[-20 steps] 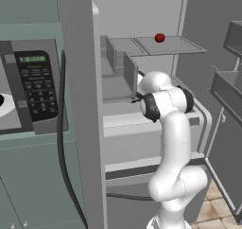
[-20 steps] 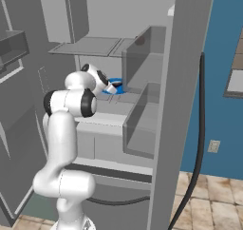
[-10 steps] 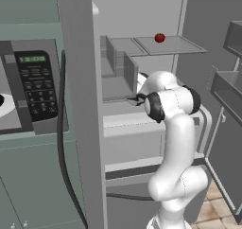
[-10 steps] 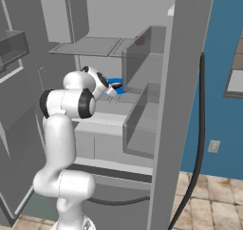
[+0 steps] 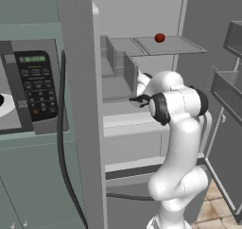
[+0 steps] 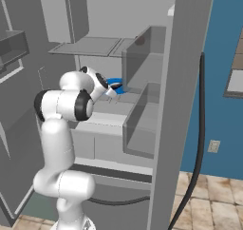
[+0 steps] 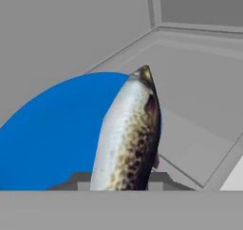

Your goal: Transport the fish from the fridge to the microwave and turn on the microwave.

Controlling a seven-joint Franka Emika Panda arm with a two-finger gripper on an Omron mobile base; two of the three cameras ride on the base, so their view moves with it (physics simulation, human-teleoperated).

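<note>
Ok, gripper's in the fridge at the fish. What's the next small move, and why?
Probably close on it, if the jaws aren't shut yet. In the hand view the fish is over the blue plate and runs down between the fingertips. The gripper sits at the plate's edge inside the fridge. I can't tell whether the fingers touch it.

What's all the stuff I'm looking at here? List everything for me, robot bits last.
fridge: one, light grey, open, in front of the robot.
fish: one, silvery with brown speckles, over the blue plate on a fridge shelf.
blue plate: one, bright blue, round, on the shelf at mid height.
red ball: one, dark red, on the upper fridge shelf.
microwave: one, grey with black keypad and green display, left of the fridge.
fridge door handles: two, black, curved, one on each side of the fridge.
pincer: one, reaching in at the plate; the grip on the fish cannot be judged.
</note>
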